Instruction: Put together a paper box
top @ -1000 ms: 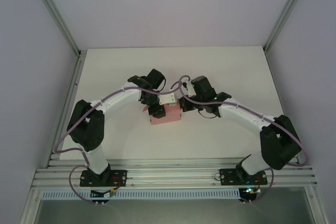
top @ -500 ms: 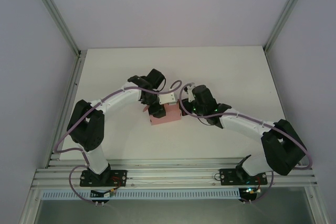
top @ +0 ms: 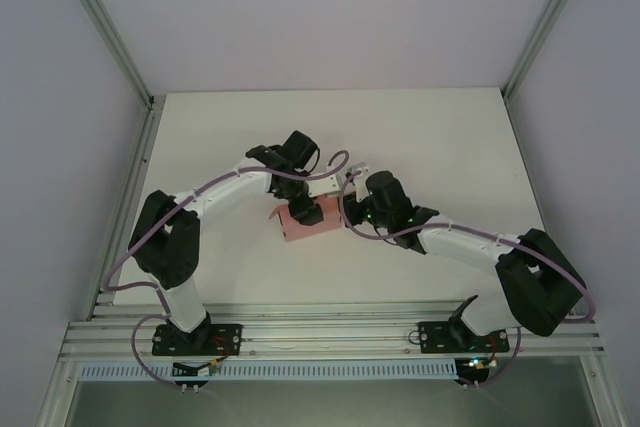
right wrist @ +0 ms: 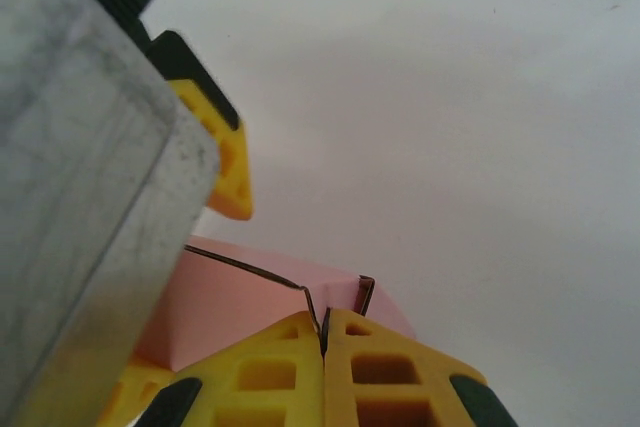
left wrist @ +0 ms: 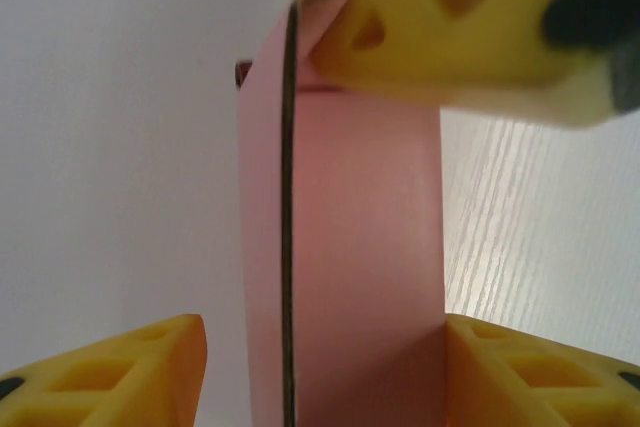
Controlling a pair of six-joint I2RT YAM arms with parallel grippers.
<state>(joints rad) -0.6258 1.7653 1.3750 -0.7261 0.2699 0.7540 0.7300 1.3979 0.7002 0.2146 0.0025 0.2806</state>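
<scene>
The right claw (right wrist: 322,335) clamps a flap of the paper box (right wrist: 240,297) while the left claw (left wrist: 320,352) sits apart astride it, so tugging may tear the card.

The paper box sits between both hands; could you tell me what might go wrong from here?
1. The right hand pinches only a thin flap edge of the paper box, so a pull could crease or tear the card.
2. The left hand straddles the box with a gap at one finger, so the box may twist or slide.
</scene>
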